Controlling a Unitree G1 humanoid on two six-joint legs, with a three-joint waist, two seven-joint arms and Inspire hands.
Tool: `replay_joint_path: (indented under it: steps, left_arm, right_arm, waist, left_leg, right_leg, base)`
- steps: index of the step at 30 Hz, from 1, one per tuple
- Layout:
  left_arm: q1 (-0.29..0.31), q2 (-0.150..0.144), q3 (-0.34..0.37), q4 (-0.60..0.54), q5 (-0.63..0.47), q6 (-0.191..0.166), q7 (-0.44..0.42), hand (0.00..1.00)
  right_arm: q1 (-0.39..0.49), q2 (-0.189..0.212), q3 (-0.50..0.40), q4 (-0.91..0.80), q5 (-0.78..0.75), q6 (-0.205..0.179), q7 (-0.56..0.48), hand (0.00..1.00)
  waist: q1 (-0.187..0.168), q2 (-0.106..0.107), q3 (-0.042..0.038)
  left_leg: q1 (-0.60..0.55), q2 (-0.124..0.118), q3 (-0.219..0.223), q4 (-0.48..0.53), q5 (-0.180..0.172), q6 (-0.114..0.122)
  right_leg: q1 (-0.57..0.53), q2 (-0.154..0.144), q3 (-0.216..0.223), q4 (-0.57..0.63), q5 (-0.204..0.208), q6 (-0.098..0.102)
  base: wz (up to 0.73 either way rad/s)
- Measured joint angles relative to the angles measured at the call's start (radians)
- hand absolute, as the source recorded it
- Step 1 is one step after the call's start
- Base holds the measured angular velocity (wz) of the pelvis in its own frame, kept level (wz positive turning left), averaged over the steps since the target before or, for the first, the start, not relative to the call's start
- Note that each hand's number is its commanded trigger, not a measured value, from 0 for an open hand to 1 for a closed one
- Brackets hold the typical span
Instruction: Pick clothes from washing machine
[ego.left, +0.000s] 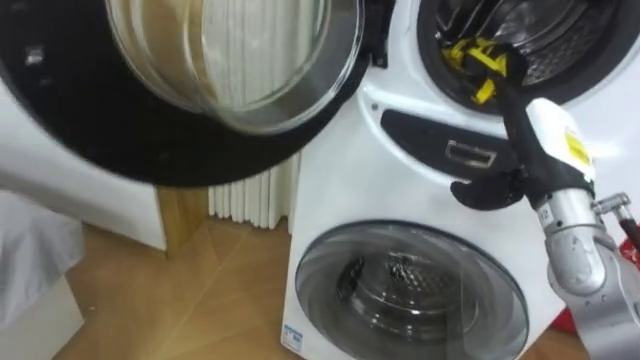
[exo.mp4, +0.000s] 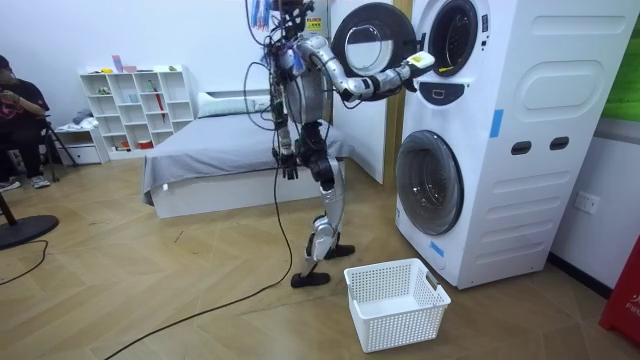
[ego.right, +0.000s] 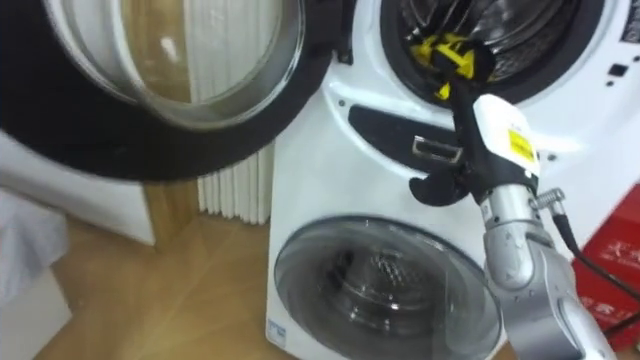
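Right hand (ego.left: 548, 135) reaching into the upper steel drum (ego.left: 570, 40) of the white stacked washing machine (ego.left: 400, 185); crumpled yellow cloth (ego.left: 470, 55) at drum's mouth, fingertips buried in it, grip unreadable.

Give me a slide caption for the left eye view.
Right hand reaches into the open upper drum toward a yellow cloth.

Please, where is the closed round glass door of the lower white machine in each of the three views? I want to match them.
Left eye view: the closed round glass door sits at the bottom, right of centre.
Right eye view: the door, bottom centre.
Room view: the door, right of centre, mid height.
Shared landmark: the open black-rimmed round door of the upper machine.
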Motion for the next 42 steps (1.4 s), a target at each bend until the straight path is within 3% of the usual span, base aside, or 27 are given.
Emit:
replay_joint_path:
  steps: [1,4,7,9,11,12,13,15,16,18,19,20,23,25,28,31,37,39,42]
  left_arm:
    - [0.003,-0.004,0.001,-0.008,0.0,-0.003,0.0,0.0]
    - [-0.012,-0.008,-0.001,-0.015,-0.003,-0.016,0.0,0.0]
    - [-0.046,-0.002,0.006,-0.013,-0.012,-0.027,0.001,0.0]
    - [-0.065,0.007,0.005,-0.013,-0.014,-0.048,0.002,0.0]
    - [-0.094,0.009,0.003,-0.036,-0.015,-0.06,0.008,0.0]
    - [-0.099,0.01,-0.002,-0.046,-0.015,-0.061,0.009,0.0]
    - [-0.105,0.01,-0.004,-0.05,-0.013,-0.062,0.012,0.0]
    - [-0.134,0.016,-0.007,-0.049,-0.015,-0.06,0.015,0.0]
    - [-0.145,0.017,-0.013,-0.041,-0.015,-0.061,0.029,0.0]
    - [-0.167,0.016,-0.02,-0.022,-0.01,-0.058,0.037,0.0]
    - [-0.169,0.016,-0.021,-0.023,-0.008,-0.059,0.041,0.0]
    - [-0.161,0.011,-0.025,-0.022,-0.008,-0.057,0.046,0.0]
    - [-0.135,0.013,-0.026,-0.026,-0.015,-0.053,0.052,0.0]
    - [-0.108,0.011,-0.023,-0.023,-0.012,-0.04,0.052,0.0]
    - [-0.069,0.01,-0.019,-0.014,0.01,-0.031,0.047,0.0]
    - [-0.055,0.011,-0.006,-0.016,0.01,-0.028,0.033,0.0]
    - [-0.075,0.011,-0.006,-0.029,0.01,-0.042,0.03,0.0]
    - [-0.077,0.011,-0.008,-0.03,0.009,-0.04,0.031,0.0]
    - [-0.066,0.003,-0.023,-0.029,0.01,-0.035,0.031,0.0]
  right_arm:
    - [0.0,-0.002,0.0,-0.011,-0.006,0.009,-0.006,0.0]
    - [0.0,-0.024,-0.001,-0.078,-0.02,0.013,-0.015,0.0]
    - [0.006,-0.029,0.0,-0.158,-0.016,0.004,-0.03,0.0]
    - [0.007,-0.032,-0.001,-0.172,-0.008,0.002,-0.034,0.0]
    - [0.007,-0.032,0.004,-0.179,-0.008,-0.013,-0.053,0.0]
    - [0.007,-0.033,0.004,-0.18,-0.005,-0.014,-0.059,0.0]
    - [0.009,-0.037,0.005,-0.199,0.007,-0.02,-0.065,0.0]
    - [0.009,-0.046,0.002,-0.204,0.009,-0.034,-0.087,0.0]
    - [0.01,-0.047,0.001,-0.227,0.01,-0.039,-0.093,0.0]
    - [0.033,-0.05,0.013,-0.238,0.007,-0.047,-0.089,0.0]
    - [0.039,-0.051,0.016,-0.241,0.003,-0.047,-0.088,0.0]
    - [0.058,-0.05,0.021,-0.241,0.009,-0.045,-0.088,0.0]
    - [0.058,-0.051,0.033,-0.267,0.082,-0.044,-0.066,0.0]
    - [0.058,-0.051,0.032,-0.273,0.144,-0.04,-0.049,0.0]
    - [0.057,-0.063,0.03,-0.326,0.233,-0.002,-0.008,0.0]
    - [0.04,-0.119,0.031,-0.348,0.359,0.002,0.03,0.0]
    - [-0.097,-0.116,0.053,-0.371,0.653,0.0,0.095,0.0]
    - [-0.118,-0.116,0.053,-0.38,0.72,-0.002,0.12,0.0]
    - [-0.127,-0.116,0.051,-0.386,0.782,-0.014,0.132,0.0]
  waist:
    - [-0.006,0.002,-0.0021]
    - [-0.035,-0.004,-0.0037]
    - [-0.06,-0.003,0.0043]
    - [-0.065,-0.005,0.0089]
    - [-0.06,-0.009,0.0106]
    - [-0.06,-0.008,0.0106]
    - [-0.068,-0.007,0.0102]
    - [-0.079,0.004,0.0137]
    - [-0.091,0.009,0.015]
    - [-0.103,0.012,0.0155]
    - [-0.107,0.009,0.0156]
    - [-0.119,0.022,0.008]
    - [-0.114,0.027,0.0016]
    - [-0.112,0.032,0.0013]
    - [-0.106,0.03,-0.0018]
    - [-0.099,0.027,-0.0037]
    - [-0.092,0.02,-0.0005]
    - [-0.093,0.01,-0.0053]
    - [-0.089,0.005,-0.0037]
  left_leg:
    - [0.014,-0.007,0.015,0.008,-0.003,0.027]
    - [0.048,-0.041,0.055,0.016,-0.046,0.055]
    - [0.092,-0.064,0.082,0.018,-0.091,0.069]
    - [0.115,-0.072,0.092,0.023,-0.123,0.075]
    - [0.143,-0.072,0.11,0.023,-0.157,0.083]
    - [0.149,-0.072,0.11,0.023,-0.163,0.084]
    - [0.167,-0.071,0.105,0.01,-0.17,0.086]
    - [0.178,-0.057,0.077,-0.004,-0.174,0.086]
    - [0.187,-0.043,0.07,-0.019,-0.173,0.083]
    - [0.214,-0.026,0.064,-0.035,-0.175,0.077]
    - [0.225,-0.025,0.059,-0.034,-0.181,0.068]
    - [0.241,-0.015,0.029,-0.039,-0.187,0.058]
    - [0.255,0.003,0.028,-0.065,-0.181,0.041]
    - [0.264,0.019,0.031,-0.078,-0.178,0.035]
    - [0.263,0.022,0.031,-0.102,-0.17,0.024]
    - [0.264,0.023,0.028,-0.122,-0.159,0.014]
    - [0.297,0.032,-0.006,-0.158,-0.148,-0.005]
    - [0.303,0.034,-0.027,-0.164,-0.148,-0.008]
    - [0.316,0.032,-0.046,-0.166,-0.15,-0.011]
  right_leg:
    - [0.019,-0.011,0.009,-0.012,-0.005,0.006]
    - [0.049,-0.06,0.03,-0.008,-0.033,0.036]
    - [0.041,-0.099,0.03,0.091,-0.042,0.059]
    - [0.012,-0.118,0.026,0.196,-0.034,0.083]
    - [-0.04,-0.136,0.031,0.328,0.01,0.141]
    - [-0.047,-0.138,0.028,0.349,0.026,0.143]
    - [-0.067,-0.129,0.026,0.395,0.067,0.141]
    - [-0.114,-0.107,0.029,0.399,0.041,0.124]
    - [-0.159,-0.089,0.027,0.355,0.011,0.11]
    - [-0.197,-0.08,0.027,0.199,0.019,0.105]
    - [-0.201,-0.079,0.026,0.065,0.122,0.098]
    - [-0.17,-0.067,0.023,0.016,0.154,0.083]
    - [-0.137,-0.028,0.024,-0.065,0.184,0.069]
    - [-0.122,-0.017,0.024,-0.093,0.199,0.06]
    - [-0.115,-0.013,0.024,-0.116,0.208,0.05]
    - [-0.127,-0.011,0.021,-0.115,0.205,0.042]
    - [-0.063,-0.003,-0.026,-0.17,0.205,0.023]
    - [-0.039,-0.001,-0.047,-0.197,0.206,0.021]
    - [-0.006,-0.001,-0.069,-0.223,0.207,0.021]
  base:
    - [-0.37]
    - [-0.19]
    - [-0.17]
    - [-0.18]
    - [-0.25]
    - [-0.16]
    - [0.0]
    - [0.03]
    - [0.07]
    - [0.07]
    - [0.24]
    - [0.19]
    - [-0.01]
    - [-0.07]
    - [-0.03]
    - [0.02]
    - [0.21]
    - [0.34]
    - [0.23]
